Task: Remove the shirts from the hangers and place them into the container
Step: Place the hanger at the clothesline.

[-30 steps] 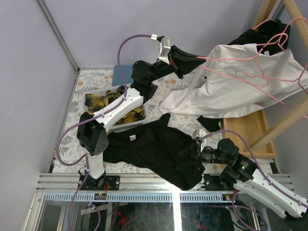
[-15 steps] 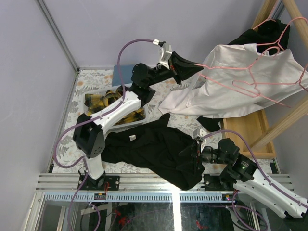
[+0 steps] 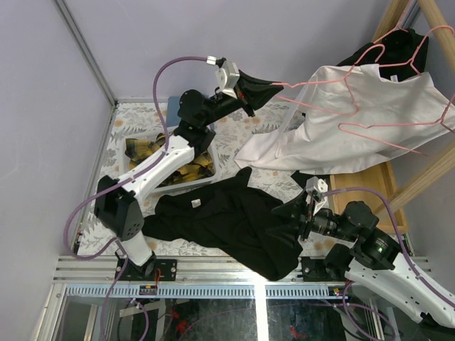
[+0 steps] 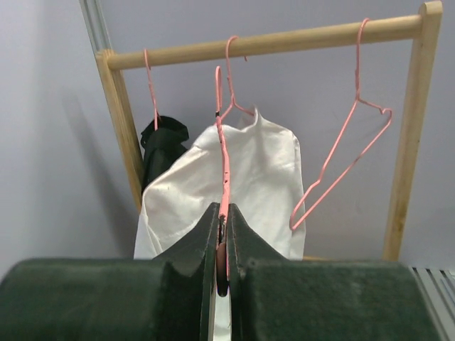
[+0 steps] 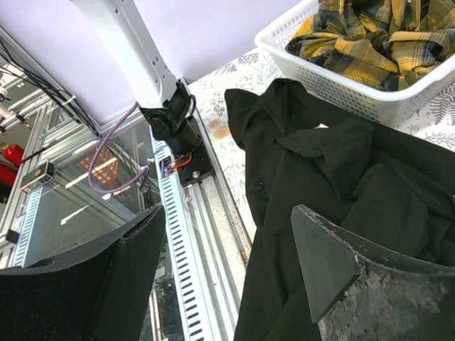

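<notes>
We note the left claw clamped on a pink hanger at the centre of its wrist view. The white shirt hangs behind it under the wooden rail. The right claw has its jaws apart, low over the black shirt spread on the bench. The plaid shirt lies in the white basket, upper right.
</notes>
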Robot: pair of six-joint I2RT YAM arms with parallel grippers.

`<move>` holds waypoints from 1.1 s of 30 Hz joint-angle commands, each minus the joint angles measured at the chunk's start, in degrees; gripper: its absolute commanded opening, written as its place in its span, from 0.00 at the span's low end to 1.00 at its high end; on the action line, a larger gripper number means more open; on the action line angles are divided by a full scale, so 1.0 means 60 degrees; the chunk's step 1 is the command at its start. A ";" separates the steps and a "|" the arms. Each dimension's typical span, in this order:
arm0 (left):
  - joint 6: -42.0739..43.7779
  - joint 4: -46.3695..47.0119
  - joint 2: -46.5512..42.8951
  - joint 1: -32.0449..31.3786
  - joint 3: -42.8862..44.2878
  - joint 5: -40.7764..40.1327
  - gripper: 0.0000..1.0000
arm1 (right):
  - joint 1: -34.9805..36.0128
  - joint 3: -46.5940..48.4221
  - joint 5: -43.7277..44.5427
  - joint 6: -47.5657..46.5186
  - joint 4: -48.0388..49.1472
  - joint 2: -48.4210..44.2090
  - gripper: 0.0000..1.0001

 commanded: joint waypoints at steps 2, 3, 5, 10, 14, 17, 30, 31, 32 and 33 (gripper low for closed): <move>-0.0971 0.1651 0.1429 0.0259 0.1695 0.0794 0.00 | -0.0024 0.0261 0.0121 0.0131 -0.0067 0.0014 0.78; -0.1397 0.2061 0.1783 0.0309 0.2021 0.0964 0.00 | -0.0015 0.0226 0.0116 0.0193 -0.0074 -0.0055 0.78; -0.2282 0.2781 0.2486 0.0318 0.2771 0.1204 0.00 | -0.0021 0.0130 0.0139 0.0311 -0.0104 -0.0224 0.78; -0.3502 0.3363 0.4054 0.0200 0.5002 0.1341 0.00 | -0.0021 0.0012 0.0277 0.0426 -0.0233 -0.0634 0.78; -0.4009 0.2908 0.5262 0.0029 0.6867 0.1597 0.00 | -0.0027 0.0018 0.0330 0.0365 -0.0272 -0.0722 0.79; -0.4562 0.3283 0.5747 -0.0176 0.7502 0.1532 0.00 | -0.0019 -0.0082 0.0252 0.0329 -0.0185 -0.0648 0.79; -0.4173 0.3286 0.6096 -0.0942 0.8165 0.0032 0.00 | -0.0019 -0.0153 -0.0070 0.0346 -0.0024 -0.0355 0.79; -0.4129 0.3150 0.6200 -0.0993 0.8352 -0.0012 0.00 | -0.0018 -0.0168 -0.0087 0.0357 -0.0027 -0.0367 0.79; -0.4072 0.3081 0.6275 -0.1041 0.8456 -0.0099 0.00 | -0.0014 -0.0163 -0.0115 0.0358 -0.0005 -0.0370 0.78; -0.4032 0.3102 0.6307 -0.1102 0.8499 -0.0201 0.00 | -0.0017 -0.0173 -0.0111 0.0358 -0.0004 -0.0381 0.79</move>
